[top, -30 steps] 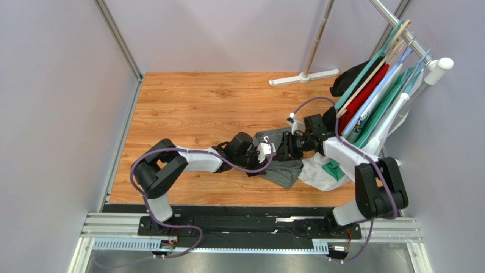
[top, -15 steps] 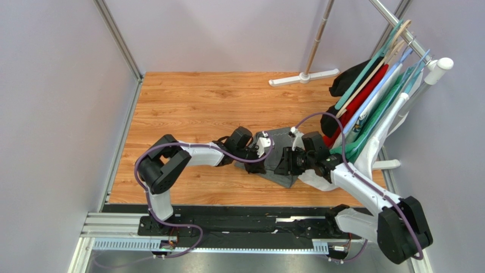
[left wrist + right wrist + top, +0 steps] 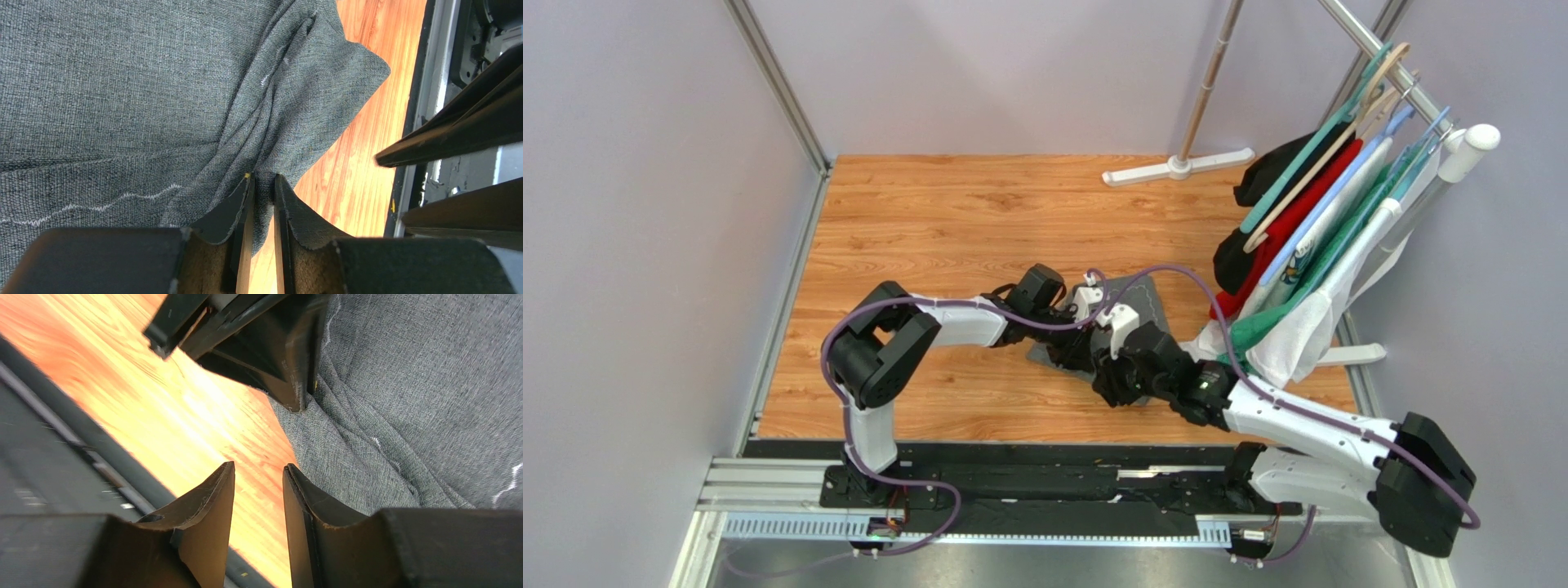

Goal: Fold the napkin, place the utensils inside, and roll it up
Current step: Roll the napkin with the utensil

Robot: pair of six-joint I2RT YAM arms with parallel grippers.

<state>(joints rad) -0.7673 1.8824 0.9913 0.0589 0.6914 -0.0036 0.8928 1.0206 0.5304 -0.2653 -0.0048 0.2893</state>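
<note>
The napkin (image 3: pixel 1133 309) is a dark grey cloth lying rumpled on the wooden table top, and it fills most of the left wrist view (image 3: pixel 123 92). My left gripper (image 3: pixel 1078 352) is shut on a bunched fold at the napkin's near corner (image 3: pixel 263 184). My right gripper (image 3: pixel 1100 364) hangs just beside it, open (image 3: pixel 258 471), with only bare wood between its fingers and the napkin (image 3: pixel 417 386) to its right. The left gripper's fingers (image 3: pixel 288 355) show at the top of the right wrist view. No utensils are in view.
A rack of red, black and teal garments on hangers (image 3: pixel 1320 208) stands at the right, with a white cloth (image 3: pixel 1290 349) below it. A white stand base (image 3: pixel 1179 165) sits at the back. The black rail (image 3: pixel 1063 484) runs along the near edge.
The right arm has swung from the napkin's right side down toward the near edge, bringing its gripper next to the left one. The napkin has hardly moved; the left gripper still pinches it.
</note>
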